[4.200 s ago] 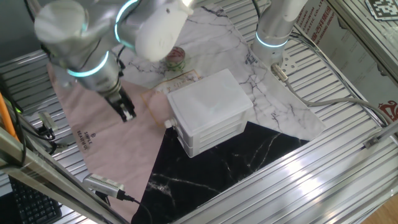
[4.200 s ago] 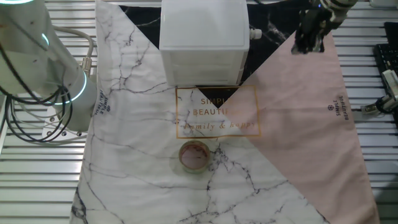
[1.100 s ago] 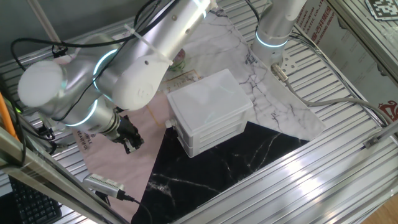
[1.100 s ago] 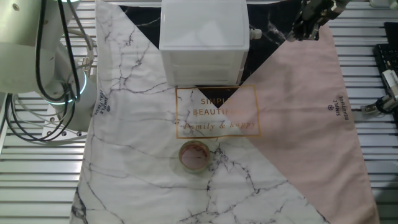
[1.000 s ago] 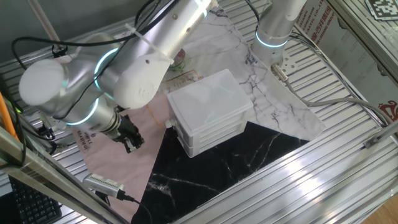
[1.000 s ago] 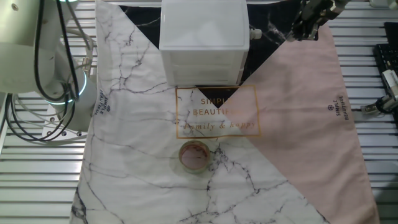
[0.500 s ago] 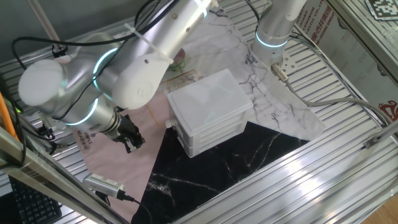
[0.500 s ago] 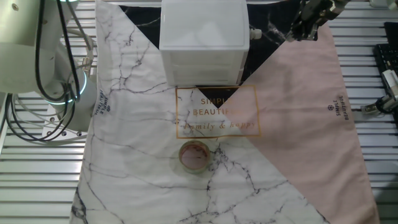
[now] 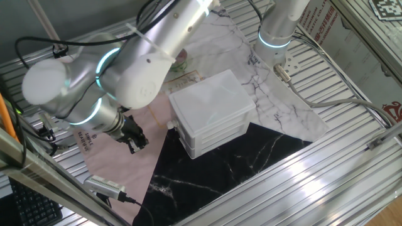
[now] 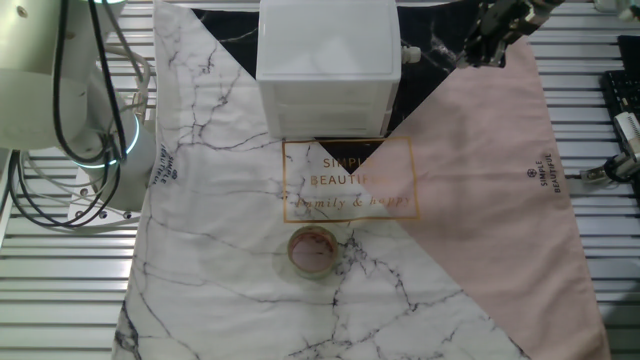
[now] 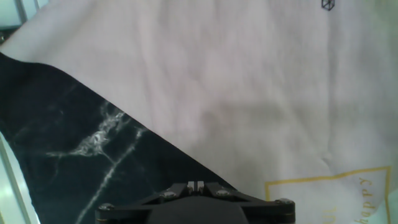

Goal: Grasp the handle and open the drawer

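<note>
The small white cabinet [image 9: 210,103] stands on the cloths and shows near the top of the other fixed view [image 10: 325,50]. Stacked white drawer tiers [image 9: 220,135] line its lower face. No black knob shows in any view. A small pale stub [image 9: 169,125] sticks out of the cabinet's side that faces my gripper; it also shows in the other fixed view [image 10: 410,53]. My gripper [image 9: 135,142] hangs low over the pink cloth, a short way from that side, apart from it [image 10: 487,45]. In the hand view its fingertips [image 11: 196,185] are together and hold nothing.
A pink cloth [image 10: 500,190], a black marble cloth [image 9: 220,172] and a white marble cloth [image 10: 220,220] cover the slatted table. A small round cup [image 10: 312,250] stands on the white cloth. A second arm's base [image 9: 276,31] stands behind the cabinet. Cables and a keyboard lie at the table's edge.
Since four seconds ago my gripper came down the pink cloth toward the black cloth's edge. In the last second it only crept slightly toward the cabinet.
</note>
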Controlling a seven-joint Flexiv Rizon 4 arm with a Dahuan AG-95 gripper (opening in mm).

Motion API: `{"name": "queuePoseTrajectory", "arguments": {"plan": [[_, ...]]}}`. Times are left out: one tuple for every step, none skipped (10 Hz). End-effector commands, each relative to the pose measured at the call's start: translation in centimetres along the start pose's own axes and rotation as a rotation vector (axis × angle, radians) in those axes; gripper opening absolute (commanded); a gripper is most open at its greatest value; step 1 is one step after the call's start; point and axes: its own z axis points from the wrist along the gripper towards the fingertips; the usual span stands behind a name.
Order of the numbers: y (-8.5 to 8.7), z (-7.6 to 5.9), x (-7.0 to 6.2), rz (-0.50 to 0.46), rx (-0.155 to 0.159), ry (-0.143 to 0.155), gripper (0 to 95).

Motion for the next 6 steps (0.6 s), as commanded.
{"name": "queuePoseTrajectory", "arguments": {"plan": [[-0.1,0.4,0.1,0.000,-0.002,0.001,0.0],[-0.3,0.5,0.3,0.004,-0.009,0.001,0.0],[-0.3,0.6,0.4,0.004,-0.009,0.002,0.0],[-0.4,0.6,0.7,0.005,-0.009,0.001,0.0],[-0.5,0.7,0.9,0.009,-0.010,0.002,0.0],[-0.5,0.9,1.1,0.012,-0.010,0.002,0.0]]}}
